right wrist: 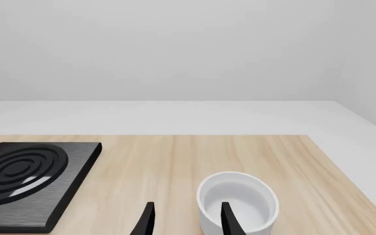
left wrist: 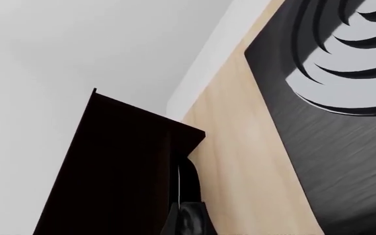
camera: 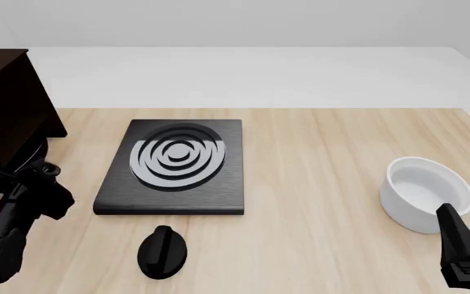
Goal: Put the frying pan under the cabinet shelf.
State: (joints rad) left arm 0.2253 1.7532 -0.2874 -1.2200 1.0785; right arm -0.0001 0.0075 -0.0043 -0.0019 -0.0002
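Frying pan (camera: 29, 152) rim peeks beside the cabinet shelf (camera: 7, 110) at the counter's left edge; left gripper (camera: 39, 174) opening: cannot tell; right gripper (right wrist: 186, 223) spread, empty.

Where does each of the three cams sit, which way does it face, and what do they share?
Front: above and behind the arms, looking forward and down at the table; both arms at its lower corners.
Left wrist: behind the left gripper, facing the cabinet shelf.
Right wrist: behind the right gripper, facing the white bowl.
All three show the stove plate.
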